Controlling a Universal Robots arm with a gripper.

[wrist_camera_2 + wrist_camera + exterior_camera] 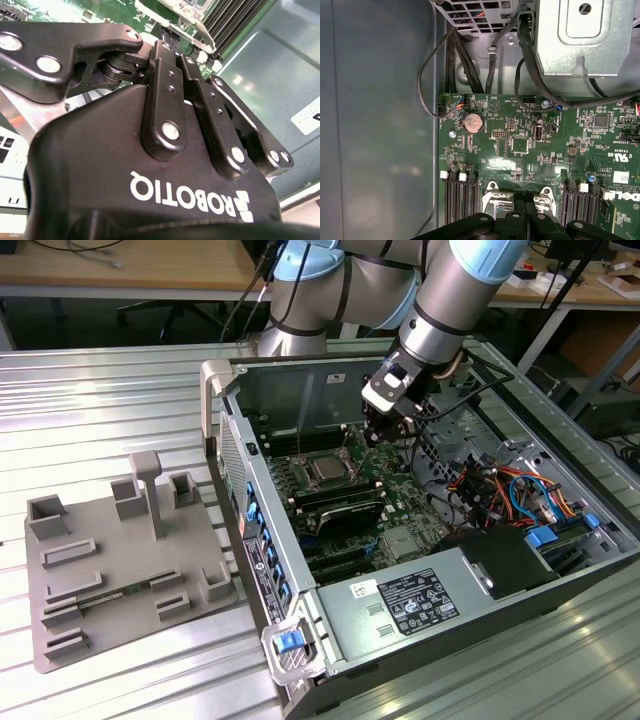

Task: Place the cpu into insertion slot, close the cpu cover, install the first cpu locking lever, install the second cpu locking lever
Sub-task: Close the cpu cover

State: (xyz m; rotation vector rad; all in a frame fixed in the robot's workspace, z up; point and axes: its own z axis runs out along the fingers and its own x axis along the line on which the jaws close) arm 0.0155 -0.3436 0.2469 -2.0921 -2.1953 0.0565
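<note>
Inside the open computer case the insertion slot sits on the green motherboard. A silvery frame, the cpu cover, lies around a grey square in its middle, the cpu. In the exterior view my gripper hangs just above the board, a little to the exterior view's right of the slot. Its fingers are shut, and I cannot make out anything between them. In the first wrist view the fingertips overlap the slot's silvery rim. The second wrist view shows the gripper body, with the rim beyond it.
A grey fixture tray lies on the table at the exterior view's left. Black memory slots flank the socket. Cables, a drive cage and the power supply crowd the case. A coin cell sits on the board.
</note>
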